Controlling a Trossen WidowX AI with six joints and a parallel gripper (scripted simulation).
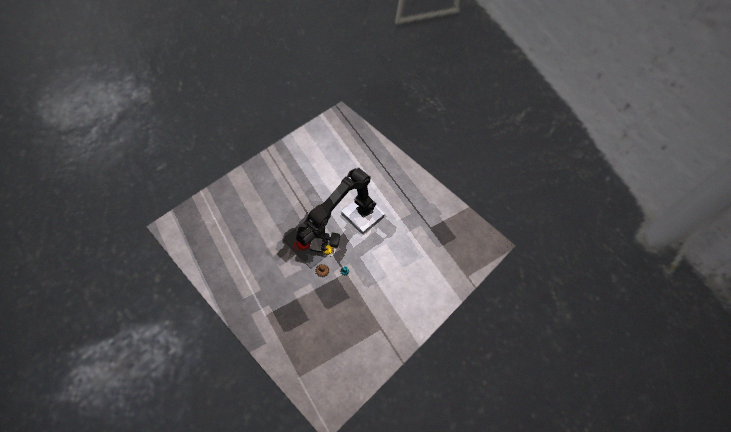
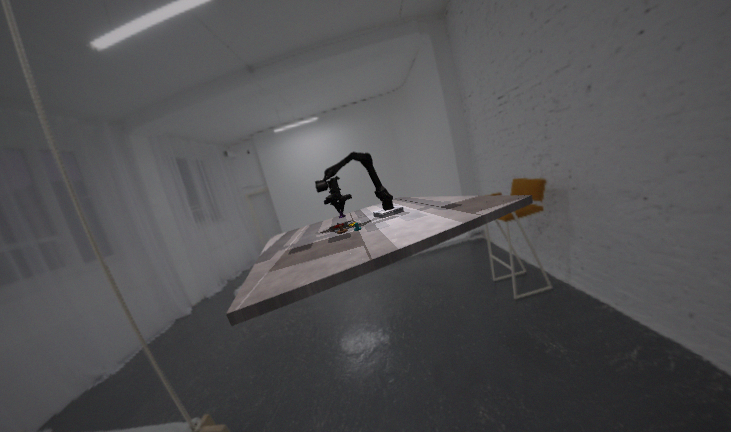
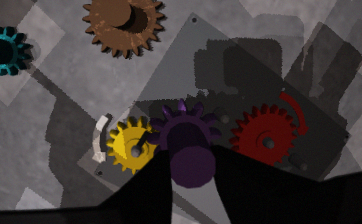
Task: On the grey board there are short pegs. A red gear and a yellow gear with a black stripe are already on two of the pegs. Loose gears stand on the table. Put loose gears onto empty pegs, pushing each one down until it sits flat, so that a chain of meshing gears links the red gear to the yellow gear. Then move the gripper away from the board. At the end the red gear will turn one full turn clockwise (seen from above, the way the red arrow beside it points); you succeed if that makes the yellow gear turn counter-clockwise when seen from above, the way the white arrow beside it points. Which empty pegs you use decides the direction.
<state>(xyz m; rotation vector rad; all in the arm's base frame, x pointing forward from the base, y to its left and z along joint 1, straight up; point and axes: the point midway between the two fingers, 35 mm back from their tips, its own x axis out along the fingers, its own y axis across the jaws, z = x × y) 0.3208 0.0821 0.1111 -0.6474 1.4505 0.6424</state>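
Note:
My gripper (image 3: 189, 156) (image 2: 341, 212) is shut on the handle of a purple gear (image 3: 184, 120) (image 2: 341, 216) and holds it above the grey board (image 3: 169, 75). In the wrist view the purple gear appears between the yellow gear with a black stripe (image 3: 127, 145) (image 1: 327, 249) and the red gear (image 3: 262, 132) (image 1: 302, 245), overlapping the yellow gear's edge. Empty pegs show near the red gear, one peg (image 3: 224, 118) at its upper left and another peg (image 3: 300, 164) at its lower right. Pegs under the purple gear and fingers are hidden.
A brown gear (image 3: 107, 25) (image 1: 322, 270) and a teal gear (image 3: 4, 51) (image 1: 344, 270) stand on the table beside the board. A white arrow (image 3: 99, 140) lies beside the yellow gear, a red arrow (image 3: 296, 111) beside the red gear. The arm's shadow darkens the board.

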